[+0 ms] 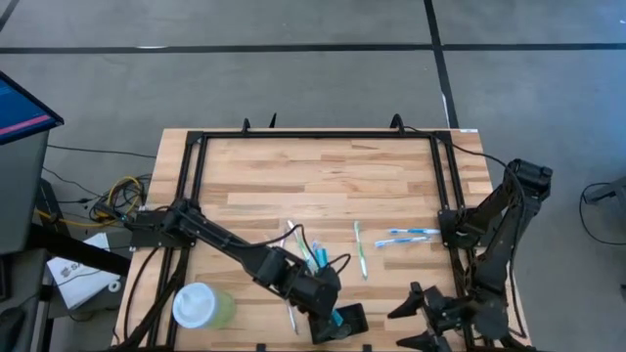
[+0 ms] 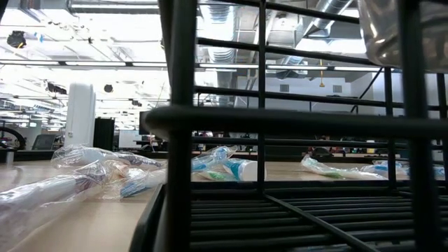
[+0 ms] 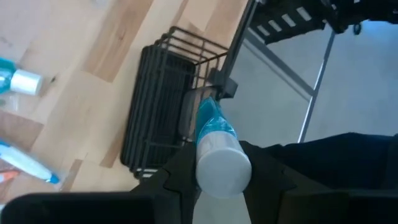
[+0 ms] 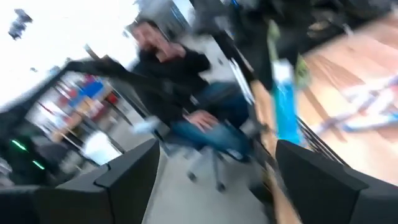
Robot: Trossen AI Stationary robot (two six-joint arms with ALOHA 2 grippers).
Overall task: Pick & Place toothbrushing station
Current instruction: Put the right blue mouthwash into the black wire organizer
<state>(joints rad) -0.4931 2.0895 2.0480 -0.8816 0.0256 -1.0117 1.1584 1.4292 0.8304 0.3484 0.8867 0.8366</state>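
While the left gripper (image 3: pixel 214 177) pinches a small teal tube (image 3: pixel 214 146) by its white cap end, it hovers just over the black wire holder (image 3: pixel 158 112), which sits at the near edge of the wooden table (image 1: pixel 293 166). The tube's long axis runs straight out from between the fingers, its teal crimped tail pointing toward the holder's end wall. This looks like the placing step: the tube is carried but not yet inside. The next move calls for lining the tail up with an opening in the holder, lowering, then letting go. Farther out, wrapped toothbrushes (image 1: pixel 406 236) and another teal tube (image 1: pixel 320 256) lie loose on the table, apart from the holder. The right gripper (image 1: pixel 423 313) is moving fast near the right part of the near edge, fingers spread and empty.
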